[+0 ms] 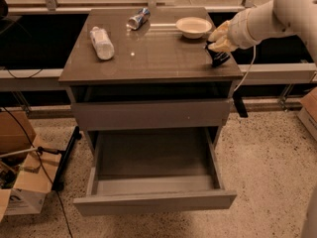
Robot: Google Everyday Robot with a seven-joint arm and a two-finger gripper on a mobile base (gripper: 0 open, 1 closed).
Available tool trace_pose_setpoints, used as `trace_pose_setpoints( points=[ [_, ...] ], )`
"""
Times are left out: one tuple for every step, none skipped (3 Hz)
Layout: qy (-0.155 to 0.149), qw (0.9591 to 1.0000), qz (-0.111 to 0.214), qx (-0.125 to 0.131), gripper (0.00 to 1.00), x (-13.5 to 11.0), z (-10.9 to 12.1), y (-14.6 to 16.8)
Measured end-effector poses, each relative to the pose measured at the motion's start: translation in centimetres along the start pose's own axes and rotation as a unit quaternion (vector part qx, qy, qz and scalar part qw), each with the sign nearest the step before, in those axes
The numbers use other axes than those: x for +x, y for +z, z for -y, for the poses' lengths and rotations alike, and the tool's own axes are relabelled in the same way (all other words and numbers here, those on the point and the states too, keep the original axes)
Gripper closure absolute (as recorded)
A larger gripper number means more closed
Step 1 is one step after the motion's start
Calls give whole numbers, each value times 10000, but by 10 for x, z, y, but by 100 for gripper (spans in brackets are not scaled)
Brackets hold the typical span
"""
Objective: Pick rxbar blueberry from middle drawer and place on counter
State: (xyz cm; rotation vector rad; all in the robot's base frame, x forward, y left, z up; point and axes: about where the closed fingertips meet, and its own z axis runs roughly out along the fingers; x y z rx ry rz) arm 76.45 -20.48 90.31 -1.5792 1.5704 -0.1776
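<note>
Merging with the gripper (218,54) at the right edge of the counter (158,53) is a dark shape, perhaps the rxbar blueberry (222,60); grasp cannot be told. The middle drawer (153,201), lower centre, shows grey floor.

Dark rxbar blueberry (221,59) tilted under opening gripper (217,47) at right front corner of glossy grey-brown counter (158,58). Below, grey middle drawer (153,202) pulled out, floor showing.
</note>
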Motion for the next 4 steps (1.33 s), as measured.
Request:
trace_pose_setpoints(
  points=[
    [11,10000,23,-12,34,0,1,5],
    [11,10000,34,-34,13,-1,-1,9],
    [11,10000,43,-56,0,-1,-2,12],
    [11,10000,43,-56,0,-1,-2,12]
  ],
)
